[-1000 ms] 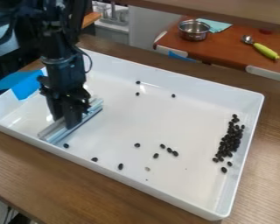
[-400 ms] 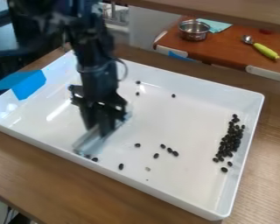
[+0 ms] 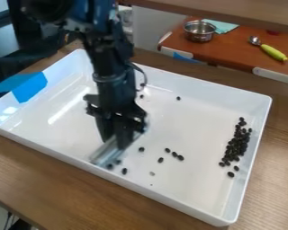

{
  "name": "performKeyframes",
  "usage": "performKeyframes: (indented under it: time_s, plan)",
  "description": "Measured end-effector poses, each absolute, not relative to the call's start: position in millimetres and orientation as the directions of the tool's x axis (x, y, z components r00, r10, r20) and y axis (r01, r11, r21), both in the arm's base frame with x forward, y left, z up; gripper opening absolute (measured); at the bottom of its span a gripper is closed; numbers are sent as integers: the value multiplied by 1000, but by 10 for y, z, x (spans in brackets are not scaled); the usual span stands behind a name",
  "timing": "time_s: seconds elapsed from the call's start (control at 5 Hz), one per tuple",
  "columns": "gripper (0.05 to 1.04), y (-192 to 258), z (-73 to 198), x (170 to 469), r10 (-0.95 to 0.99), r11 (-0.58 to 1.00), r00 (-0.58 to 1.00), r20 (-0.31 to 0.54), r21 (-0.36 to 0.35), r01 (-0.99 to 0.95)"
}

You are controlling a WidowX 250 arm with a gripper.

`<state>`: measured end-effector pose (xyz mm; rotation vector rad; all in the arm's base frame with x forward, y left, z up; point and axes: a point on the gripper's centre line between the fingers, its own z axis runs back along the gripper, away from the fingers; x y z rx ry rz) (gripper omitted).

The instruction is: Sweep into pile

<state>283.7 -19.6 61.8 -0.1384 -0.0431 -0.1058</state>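
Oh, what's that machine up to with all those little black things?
A robot arm's gripper holds a clear, straight-edged sweeping tool down in a white tray, apparently to sweep the black bits into a pile. Most already sit in a cluster by the tray's right-hand wall; several stray bits lie scattered between the tool and that cluster.
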Motion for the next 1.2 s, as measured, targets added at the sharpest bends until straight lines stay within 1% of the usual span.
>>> performKeyframes:
  time_s: [0.4, 0.8, 1.0, 1.2]
  plan:
    - [336, -456, 606, 2851, -63, 980, 997, 41, -185, 69]
    - [336, -633, 606, 2981, 68, 964, 997, 43, -259, -55]
    - [336, -734, 608, 3039, 113, 951, 992, 61, -294, -91]
    - [336, -766, 617, 3133, 154, 942, 985, 77, -311, -123]
